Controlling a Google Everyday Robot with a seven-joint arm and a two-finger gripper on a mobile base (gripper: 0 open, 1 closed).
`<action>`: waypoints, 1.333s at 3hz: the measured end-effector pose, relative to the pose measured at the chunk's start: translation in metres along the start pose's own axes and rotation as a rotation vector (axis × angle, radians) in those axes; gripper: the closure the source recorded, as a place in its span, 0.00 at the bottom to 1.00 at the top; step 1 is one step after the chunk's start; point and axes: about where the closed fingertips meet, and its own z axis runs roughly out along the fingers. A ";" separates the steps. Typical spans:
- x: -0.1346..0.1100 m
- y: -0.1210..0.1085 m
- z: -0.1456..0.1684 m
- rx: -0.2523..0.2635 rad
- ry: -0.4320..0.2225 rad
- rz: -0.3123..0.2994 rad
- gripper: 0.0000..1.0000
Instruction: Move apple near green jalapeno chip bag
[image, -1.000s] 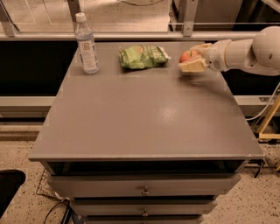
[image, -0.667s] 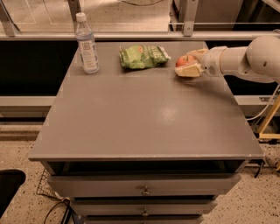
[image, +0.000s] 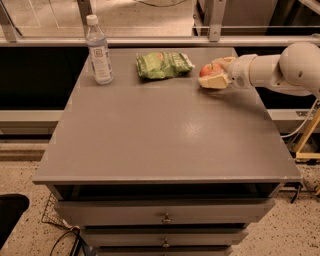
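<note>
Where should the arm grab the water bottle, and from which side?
Grip the bottle at mid-body, likely level from the right: it stands upright, back left. The gripper, back right beside the bag, is opening around the apple.

1. Warm, moderate light from overhead falls on the flat grey bench (image: 125, 145). A pale patch of glare lies just past its centre toward 3 o'clock.
2. The cream two-finger claw (image: 211, 75), at 2 o'clock on the bench and opening around the round red-orange apple (image: 209, 70), throws a soft shadow directly beneath itself.
3. The pale speckled floor (image: 145, 20) at 12 o'clock is brightest. The open drawer slot (image: 160, 191) at 6 o'clock sinks into black.
</note>
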 end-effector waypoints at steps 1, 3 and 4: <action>0.000 0.002 0.003 -0.005 -0.001 0.000 0.39; -0.001 0.005 0.008 -0.014 -0.002 0.001 0.00; -0.001 0.005 0.008 -0.014 -0.002 0.001 0.00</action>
